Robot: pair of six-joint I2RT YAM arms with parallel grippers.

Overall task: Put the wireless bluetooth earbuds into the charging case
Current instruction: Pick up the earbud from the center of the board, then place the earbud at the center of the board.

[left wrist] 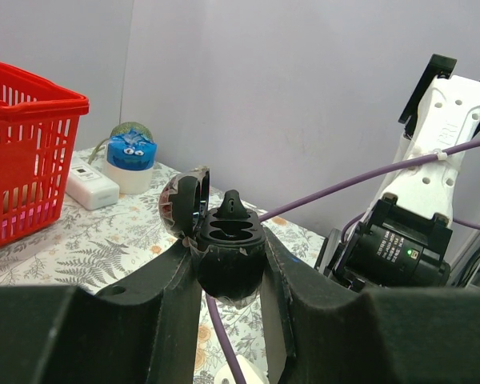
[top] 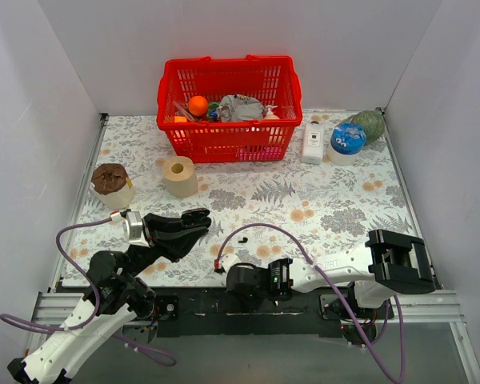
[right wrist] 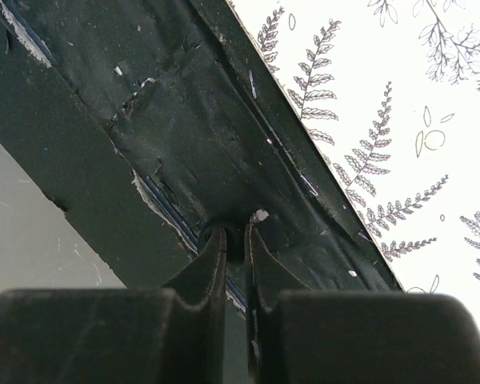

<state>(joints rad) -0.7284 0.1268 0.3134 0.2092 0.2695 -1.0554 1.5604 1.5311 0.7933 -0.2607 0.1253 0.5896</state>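
The glossy black charging case (left wrist: 228, 260) is pinched between the fingers of my left gripper (left wrist: 230, 276), which is shut on it and holds it above the table. Its lid (left wrist: 184, 204) stands open to the left. One black earbud (left wrist: 233, 205) sticks up at the far rim of the wells. In the top view this gripper (top: 198, 222) hangs over the near left of the mat. My right gripper (right wrist: 235, 240) points down at the black strip (right wrist: 224, 136) along the table's near edge. Its jaws are closed to a thin gap.
A red basket (top: 228, 136) of odds and ends stands at the back. A tan tape roll (top: 179, 176) and a brown-topped cup (top: 110, 184) sit at the left. A white power strip (top: 313, 142), blue-lidded jar (top: 348, 140) and green ball (top: 370, 125) lie back right. A purple cable (top: 272, 232) loops over the mat.
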